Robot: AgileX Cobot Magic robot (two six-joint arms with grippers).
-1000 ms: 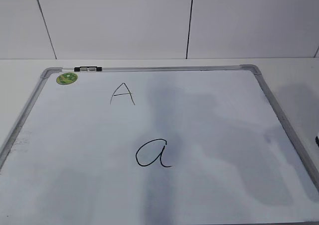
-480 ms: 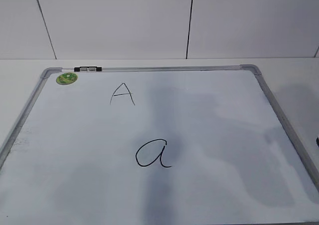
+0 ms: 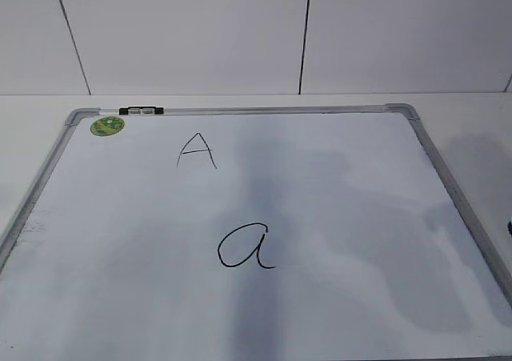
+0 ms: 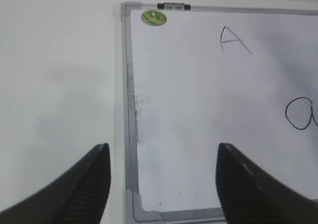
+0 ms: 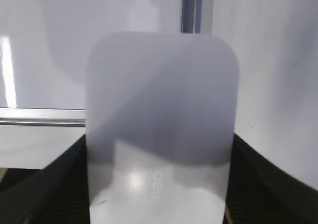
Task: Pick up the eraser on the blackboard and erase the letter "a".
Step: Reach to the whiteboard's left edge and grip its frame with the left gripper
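Note:
The blackboard is a white dry-erase board with a grey frame and a round green sticker. The cursive letter "a" sits at its lower middle, whole; its left loop shows in the left wrist view. My right gripper is shut on the white eraser, both black fingers against its sides; it is over the board's frame. My left gripper is open and empty above the board's near left corner. Neither gripper shows in the exterior view.
A thin capital "A" is written near the board's top; it also shows in the left wrist view. A black clip sits on the top frame. White table lies left of the board. A white panelled wall stands behind.

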